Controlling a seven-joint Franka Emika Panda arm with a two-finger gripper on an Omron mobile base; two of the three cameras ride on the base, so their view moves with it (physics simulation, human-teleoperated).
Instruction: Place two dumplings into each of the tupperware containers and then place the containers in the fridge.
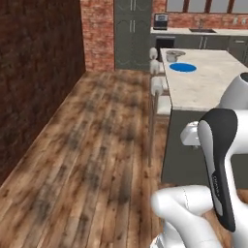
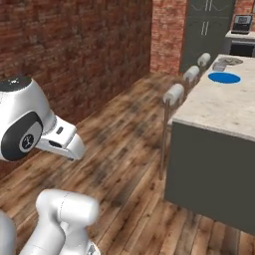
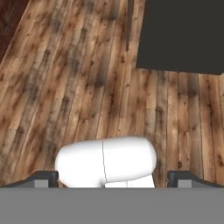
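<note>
The claw (image 3: pixel 112 177) hangs released, its two dark tips set wide apart at the lower edge of the hand view, with nothing between them. It looks straight down at the wooden floor (image 3: pixel 65 87), with the dark side of the island (image 3: pixel 183 35) at the far right of that view.

What matters for the coming move is that everything the task needs lies ahead and to the right of the claw, up on the table (image 1: pixel 203 82), while the claw is low, off the table's near left corner and over bare floor. On the table's far end, close to its left edge, sits a round blue plate (image 1: pixel 183 67), and just beyond it, nearer the far left corner, a grey dish (image 1: pixel 175 54) with something pale in it. It is too small to tell whether this is one of the tupperware containers or a plate, and no dumplings can be made out at this range. The right base view shows the same pair, with the blue plate and the grey dish behind it toward the far edge. White stools (image 2: pixel 174 93) line the table's left edge between the robot and those things.

My judgement is that the base must first drive forward along that left edge before any reach is possible; the fridge cannot be picked out with confidence.
</note>
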